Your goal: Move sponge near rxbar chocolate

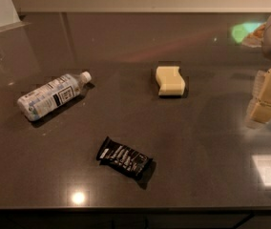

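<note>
While the sponge (170,80) lies flat on the dark countertop (212,175), right of centre and toward the far side, nothing is gripping it, so the task looks to be at its opening step: the approach before any grasp.

The single camera view shows the gripper (265,103) at the right edge, hanging above the counter, well apart from the sponge and to its right. Part of it is cut off by the frame, but it is spread fully open. The rxbar chocolate (124,157) lies nearer and to the left of the sponge, angled, with bare counter between the two. A clear plastic water bottle (54,95) lies on its side at the left, well away from both.

As I judge it, the next move calls for carrying the gripper leftward until it is over the sponge, lowering it and closing across the block's narrower sides. The sponge would then be carried toward the near left and set down just beside the wrapper without knocking it.
</note>
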